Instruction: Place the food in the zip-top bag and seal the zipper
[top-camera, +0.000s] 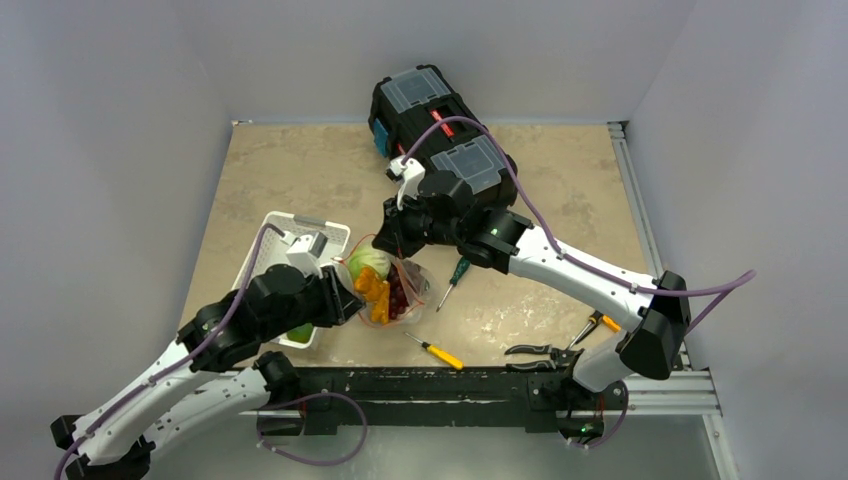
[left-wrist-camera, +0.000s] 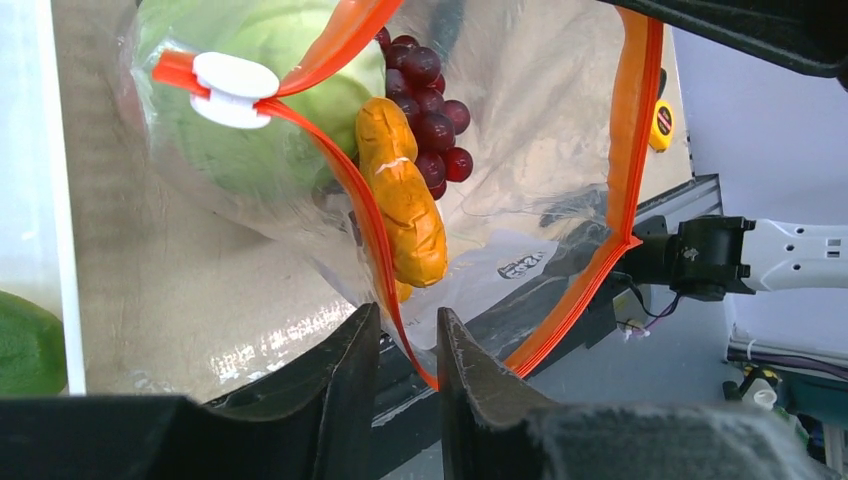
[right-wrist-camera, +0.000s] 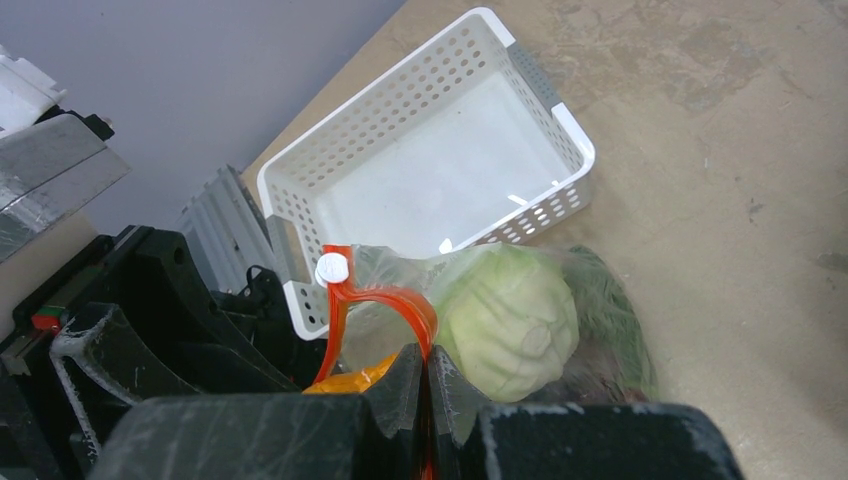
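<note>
the clear bag (top-camera: 413, 292) is lying on the surface (top-camera: 300, 170) just beside the white basket (right-wrist-camera: 420, 90), between the two arms. a pale green cabbage (right-wrist-camera: 510, 320), purple grapes (left-wrist-camera: 430, 110) and an orange-yellow ginger root are sitting inside it. its mouth is gaping, and the orange zipper (left-wrist-camera: 630, 150) is looping wide, with the white tab (left-wrist-camera: 235, 88) resting at the cabbage end.

the right claw (right-wrist-camera: 426, 356) is pinching the zipper, fingers pressed together on it. the left claw (left-wrist-camera: 407, 320) is straddling another stretch of the zipper, fingers standing a little apart with the strip running between them; i cannot tell whether they are gripping it.

a green piece (left-wrist-camera: 25, 345) is lying in the basket. a black toolbox (top-camera: 440, 115) is sitting at the far edge, and two screwdrivers (top-camera: 456, 272) (top-camera: 437, 350) are lying near the bag.
</note>
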